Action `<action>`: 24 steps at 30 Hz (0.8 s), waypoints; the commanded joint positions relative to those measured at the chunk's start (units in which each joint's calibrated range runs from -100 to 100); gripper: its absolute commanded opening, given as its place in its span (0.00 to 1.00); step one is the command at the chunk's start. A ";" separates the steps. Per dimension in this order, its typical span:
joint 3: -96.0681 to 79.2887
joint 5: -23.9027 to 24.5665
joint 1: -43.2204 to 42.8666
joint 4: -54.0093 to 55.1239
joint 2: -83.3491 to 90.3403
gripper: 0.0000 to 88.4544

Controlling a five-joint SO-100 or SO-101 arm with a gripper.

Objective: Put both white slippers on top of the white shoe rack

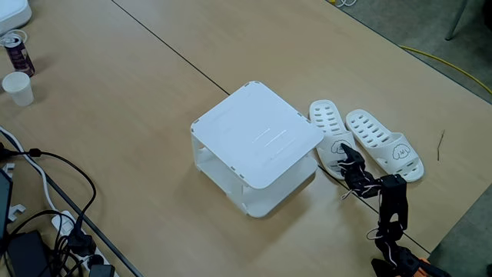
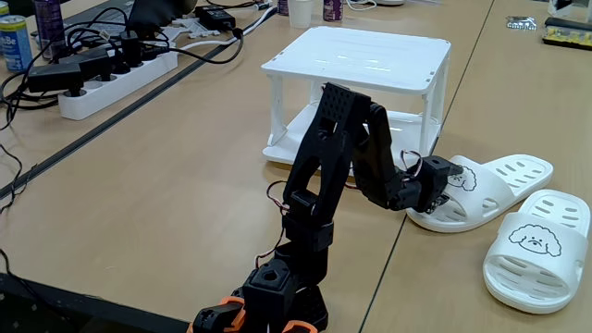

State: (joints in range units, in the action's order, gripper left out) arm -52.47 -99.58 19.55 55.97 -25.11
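Beside the white shoe rack (image 1: 257,142), whose flat top is bare, both white slippers (image 1: 365,142) lie side by side on the wooden counter (image 1: 115,138). At the strap of the slipper nearer the rack (image 2: 481,190), the black arm's tool (image 2: 442,185) touches or nearly touches it; whether it is open or closed cannot be made out. The other slipper (image 2: 541,250) lies just beside it.

White shoe rack (image 1: 257,135) (image 2: 361,55): plain white, see-through sides. White slippers (image 1: 384,144) (image 2: 535,248): white, rows of oval holes, black cartoon face on strap. Claw (image 1: 347,158) (image 2: 449,181): black; arm base orange. Surface (image 1: 123,131) (image 2: 166,176): light tan woodgrain, dark seam lines.
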 commanded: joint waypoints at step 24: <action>37.36 -0.42 3.48 -51.65 36.01 0.01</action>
State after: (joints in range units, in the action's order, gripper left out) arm -32.97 -99.58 22.62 14.25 2.93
